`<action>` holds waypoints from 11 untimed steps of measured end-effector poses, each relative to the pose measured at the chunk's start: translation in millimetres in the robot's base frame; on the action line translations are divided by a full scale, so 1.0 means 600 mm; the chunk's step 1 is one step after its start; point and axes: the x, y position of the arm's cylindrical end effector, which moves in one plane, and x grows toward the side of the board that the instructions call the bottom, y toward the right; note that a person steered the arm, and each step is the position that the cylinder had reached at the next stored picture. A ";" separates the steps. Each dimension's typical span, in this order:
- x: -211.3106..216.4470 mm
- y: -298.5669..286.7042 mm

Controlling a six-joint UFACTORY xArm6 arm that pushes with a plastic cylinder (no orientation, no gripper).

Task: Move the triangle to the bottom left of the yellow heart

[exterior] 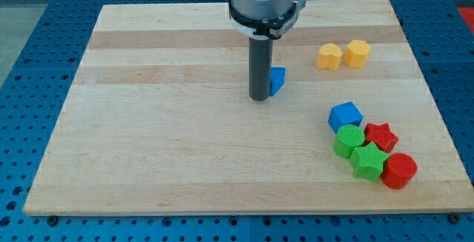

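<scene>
The blue triangle lies on the wooden board just above its middle, partly hidden by my rod. My tip rests on the board against the triangle's left side. The yellow heart sits to the upper right of the triangle, with a yellow hexagon touching its right side.
A cluster sits at the view's lower right: a blue cube, a green cylinder, a green star, a red star and a red cylinder. The board's right edge runs close to them.
</scene>
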 end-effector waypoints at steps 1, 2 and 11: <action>-0.039 -0.005; -0.080 -0.010; 0.003 -0.064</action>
